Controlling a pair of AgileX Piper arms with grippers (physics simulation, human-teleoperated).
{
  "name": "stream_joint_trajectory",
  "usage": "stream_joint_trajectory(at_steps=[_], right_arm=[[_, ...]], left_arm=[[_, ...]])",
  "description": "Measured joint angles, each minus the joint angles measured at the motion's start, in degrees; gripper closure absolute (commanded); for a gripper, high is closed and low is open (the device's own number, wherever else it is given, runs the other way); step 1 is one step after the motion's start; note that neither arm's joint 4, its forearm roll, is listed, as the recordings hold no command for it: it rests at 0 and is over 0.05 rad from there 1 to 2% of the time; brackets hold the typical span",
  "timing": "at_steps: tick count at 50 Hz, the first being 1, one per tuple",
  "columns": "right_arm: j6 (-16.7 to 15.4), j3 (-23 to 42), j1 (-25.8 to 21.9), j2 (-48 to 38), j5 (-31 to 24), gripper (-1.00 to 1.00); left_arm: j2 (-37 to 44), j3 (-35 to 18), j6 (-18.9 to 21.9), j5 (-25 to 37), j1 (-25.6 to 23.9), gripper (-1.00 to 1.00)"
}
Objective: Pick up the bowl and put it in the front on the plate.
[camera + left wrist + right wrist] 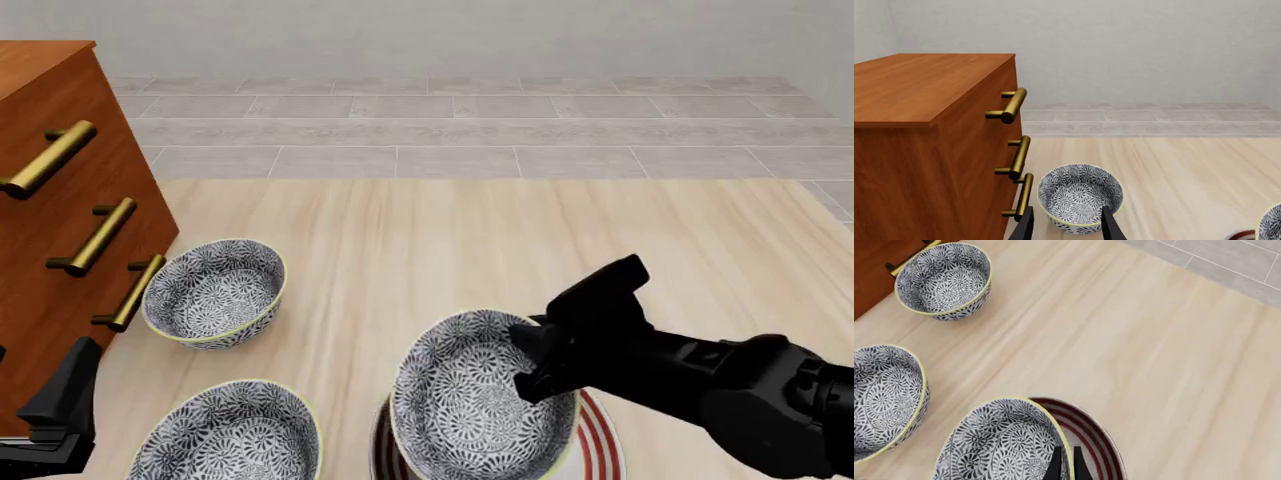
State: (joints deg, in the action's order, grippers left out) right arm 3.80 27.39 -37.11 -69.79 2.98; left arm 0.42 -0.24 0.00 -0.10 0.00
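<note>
simulated home dining corner: wooden drawer cabinet (pixel 54 200), patterned bowls (pixel 214 292), pale wood tabletop (pixel 467 240), tiled floor (pixel 467 130)

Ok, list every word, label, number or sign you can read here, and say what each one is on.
None: no text shows in any view.
The bowls carry only a floral pattern.
The plate has only red rings.
The cabinet is plain wood with brass handles.
The right gripper bears no marking.
</note>
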Motion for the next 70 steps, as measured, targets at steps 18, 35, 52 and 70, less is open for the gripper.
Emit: stream_joint_trajectory(at_steps=[18, 35, 52, 70], right_arm=[[1.3, -4.5, 0.3, -1.7, 3.7, 1.0], [1.3, -6.1, 1.5, -4.0, 7.4, 1.0], [1.0, -6.5, 0.8, -5.0, 7.3, -1.0], [-6.6, -3.1, 4.6, 0.4, 3.1, -1.0]], left_arm=[[0.0, 0.0, 0.0, 0.0, 0.0, -1.0], [0.0, 0.0, 0.0, 0.0, 0.0, -1.0], [0.0, 0.0, 0.0, 0.0, 0.0, -1.0], [0.0, 0.0, 0.0, 0.0, 0.0, -1.0]])
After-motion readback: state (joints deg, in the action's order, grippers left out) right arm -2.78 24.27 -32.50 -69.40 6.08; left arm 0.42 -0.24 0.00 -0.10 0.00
